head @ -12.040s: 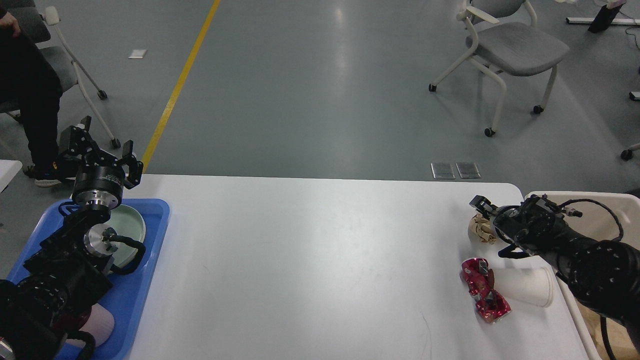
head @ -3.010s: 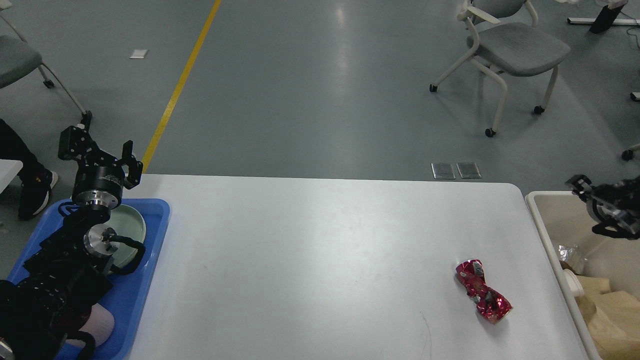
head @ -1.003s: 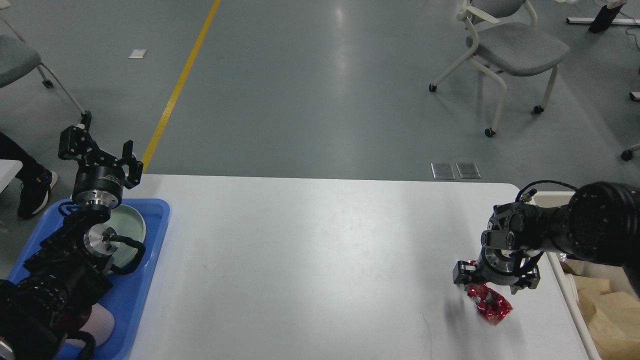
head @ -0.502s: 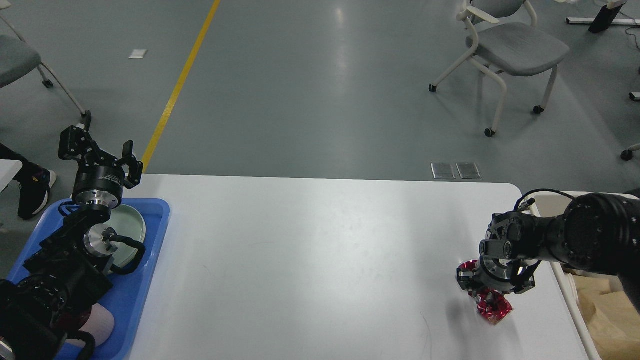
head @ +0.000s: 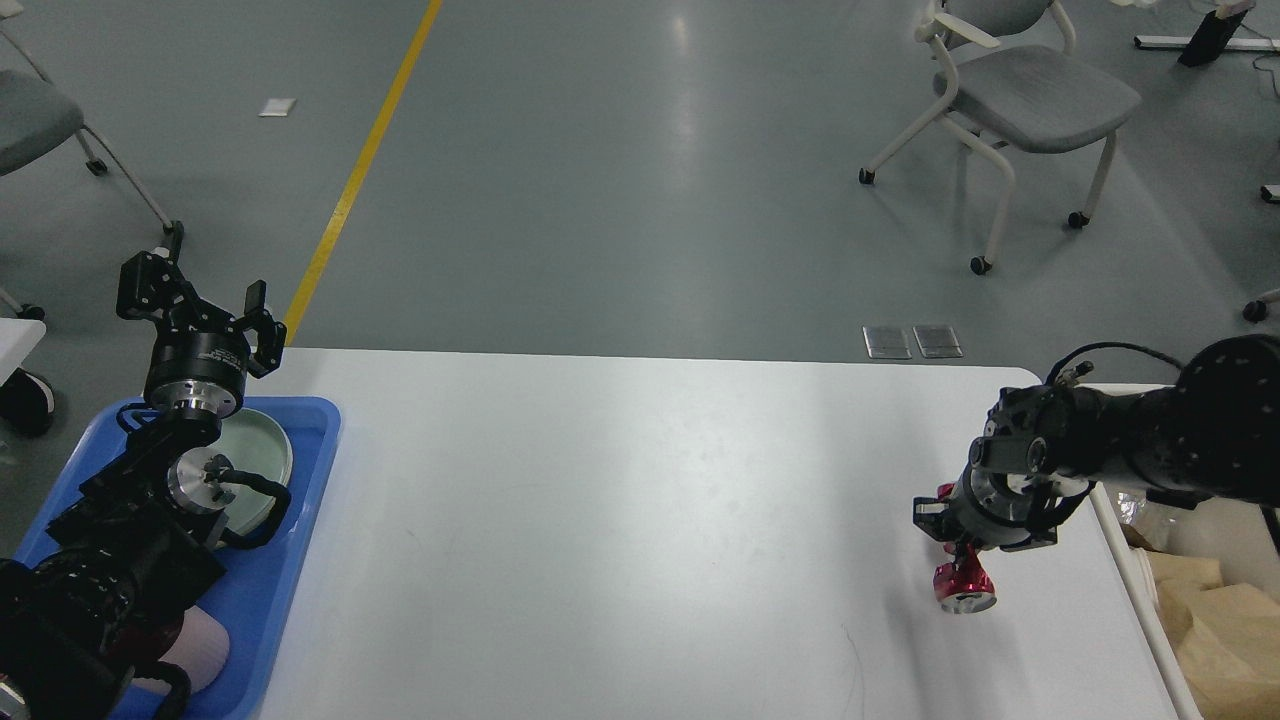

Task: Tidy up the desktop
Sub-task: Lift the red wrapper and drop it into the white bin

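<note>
Nearest, at the right edge, the beige rectangular bin (head: pixel 1215 620) already holds crumpled brown paper, and its white rim lies just beside the right side of the large white table (head: pixel 620 520). Just inside that side, the crushed red metal can (head: pixel 962 585), which lay flat on the table half a second ago, now hangs end-down under the right gripper (head: pixel 963 560), its jaws clenched on the can's crushed middle and its lower end clear of the surface. That was the last loose piece of rubbish on the table, so a short carry to the right over the rim should finish this side. The way there is open, with only the bin's rim to clear. At the near left, a blue plastic tray (head: pixel 300 540) overhangs the table's left side and carries a pale green round plate (head: pixel 262 455). Farther back, the left gripper (head: pixel 195 300) is raised above the tray as before, jaws spread and holding nothing. Beyond the far edge are grey floor and a grey chair (head: pixel 1030 90).
</note>
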